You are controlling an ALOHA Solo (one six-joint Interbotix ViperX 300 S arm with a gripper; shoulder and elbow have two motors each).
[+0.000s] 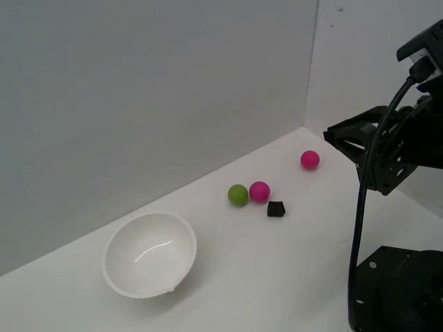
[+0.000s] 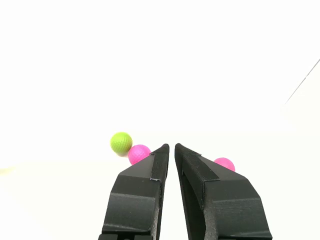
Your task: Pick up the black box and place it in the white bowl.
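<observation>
The black box (image 1: pixel 276 209) sits on the white desk (image 1: pixel 291 277), at about four o'clock from the magenta ball (image 1: pixel 259 191) and just beside it, apart by a sliver; the green ball (image 1: pixel 238 195) touches that ball at its nine o'clock side; a second magenta ball (image 1: pixel 310 160) lies well apart, toward one o'clock of the box; the white bowl (image 1: pixel 149 254) rests open and empty, far off at about eight o'clock from the box.

The box looks small, matte and stiff, probably light; its dull faces should grip well, not slip; it seems best taken across two opposite flat sides, low enough that it cannot tip out; the near ball may roll if nudged, so the side away from it looks safer.

The tool (image 2: pixel 172 145) hangs above the desk at the exterior view's right, clear of everything; its jaws are nearly pressed together, only a thin slit between the tips, and nothing is pinched; in the wrist view the box is hidden, likely behind the jaws; they would need to spread wider before descending.
</observation>
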